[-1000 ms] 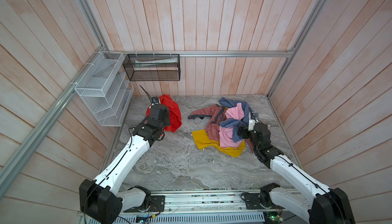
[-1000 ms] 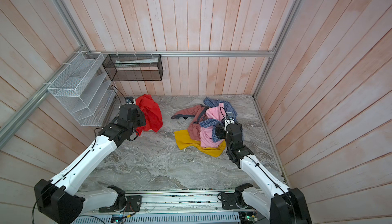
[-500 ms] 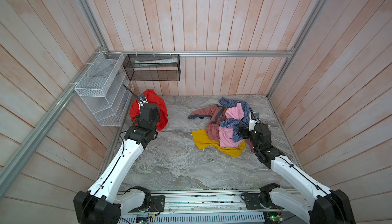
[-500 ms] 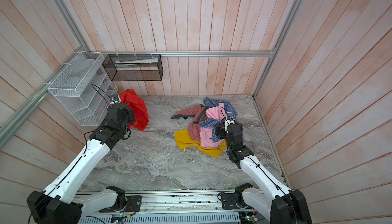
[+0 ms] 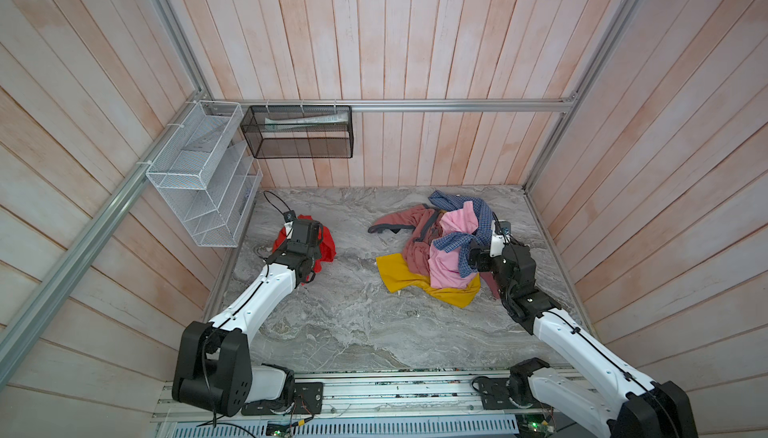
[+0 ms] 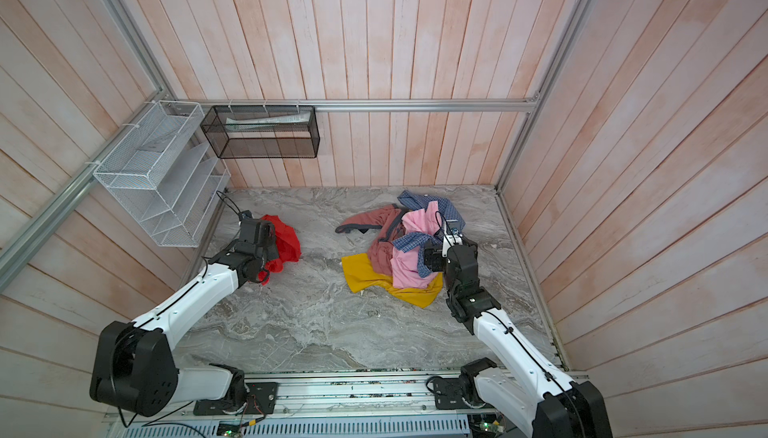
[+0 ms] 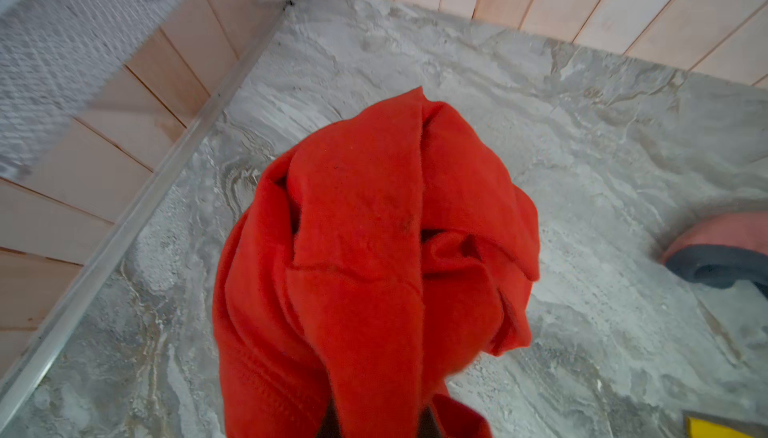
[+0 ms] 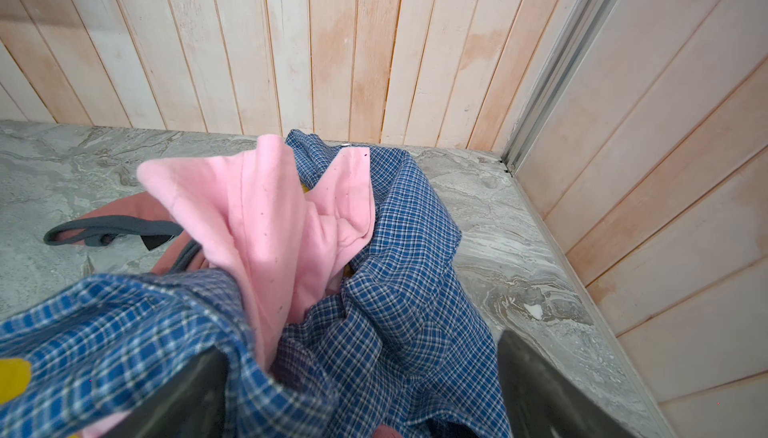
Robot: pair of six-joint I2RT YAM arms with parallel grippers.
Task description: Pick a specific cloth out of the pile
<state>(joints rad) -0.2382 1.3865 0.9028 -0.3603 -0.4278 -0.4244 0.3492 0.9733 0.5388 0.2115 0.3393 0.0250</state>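
Right gripper (image 8: 365, 398) sits at the pile (image 5: 440, 249), right of centre in both top views, jaws wide, blue checked shirt (image 8: 399, 274) lying between them. About level with it, centre-left, the left gripper (image 5: 306, 230) is clamped on the cloth (image 5: 328, 245): bright red, bunched, well apart from the pile, below the white wire rack (image 5: 199, 174).

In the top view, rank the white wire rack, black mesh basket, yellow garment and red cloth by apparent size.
1. white wire rack
2. black mesh basket
3. yellow garment, partly covered
4. red cloth, partly behind the left arm
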